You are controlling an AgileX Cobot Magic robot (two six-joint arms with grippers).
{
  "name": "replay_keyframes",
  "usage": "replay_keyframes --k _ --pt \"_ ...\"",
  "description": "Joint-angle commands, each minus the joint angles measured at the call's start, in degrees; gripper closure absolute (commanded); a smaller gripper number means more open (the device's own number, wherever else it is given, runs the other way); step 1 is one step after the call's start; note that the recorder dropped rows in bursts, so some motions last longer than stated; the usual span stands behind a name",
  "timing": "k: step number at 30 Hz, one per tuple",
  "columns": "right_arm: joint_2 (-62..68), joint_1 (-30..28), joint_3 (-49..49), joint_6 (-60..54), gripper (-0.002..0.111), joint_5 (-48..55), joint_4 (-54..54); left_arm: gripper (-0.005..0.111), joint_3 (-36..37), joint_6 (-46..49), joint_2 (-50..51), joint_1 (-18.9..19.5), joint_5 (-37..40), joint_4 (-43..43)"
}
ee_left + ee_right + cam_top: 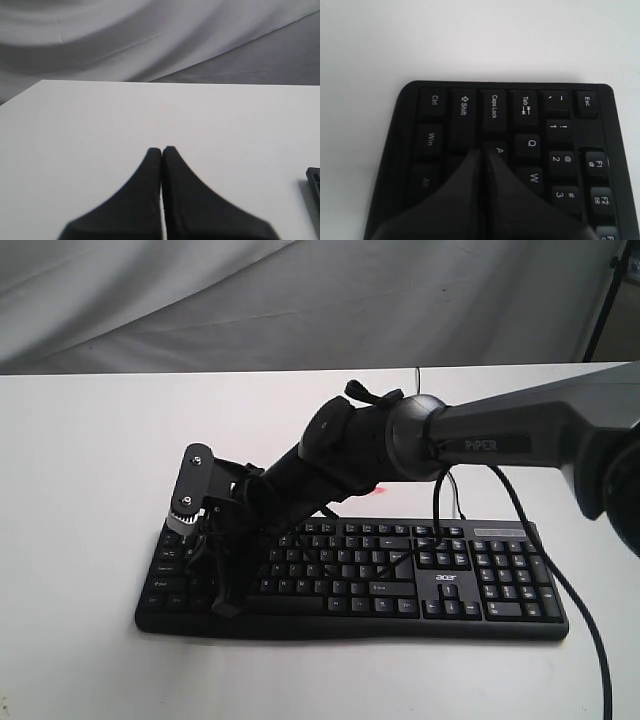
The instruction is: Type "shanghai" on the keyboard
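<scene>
The wide black plastic keyboard (400, 580) lies on the flat white table (90, 460). The black right gripper (483, 151) reaches over its left end, tips at the A key (499, 149).

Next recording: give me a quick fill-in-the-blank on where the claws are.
The right claw has its tips over the keyboard at the key marked ____.
The left claw hovers over the white ____, off the keyboard.
Both claws are ____.
Missing: A; table; shut.
</scene>
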Motion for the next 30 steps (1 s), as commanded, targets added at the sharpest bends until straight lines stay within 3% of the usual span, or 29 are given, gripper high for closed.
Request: replay_keyframes --k 1,30 --pt "0.1 -0.5 0.0 -0.8 0.108 -0.9 0.5 0.106 0.3 -0.1 -0.3 -0.2 -0.4 0.0" --pt "1.1 -0.5 0.0 -1.0 0.108 -1.8 0.1 0.106 0.3 -0.1 -0.3 -0.2 -0.4 0.0"
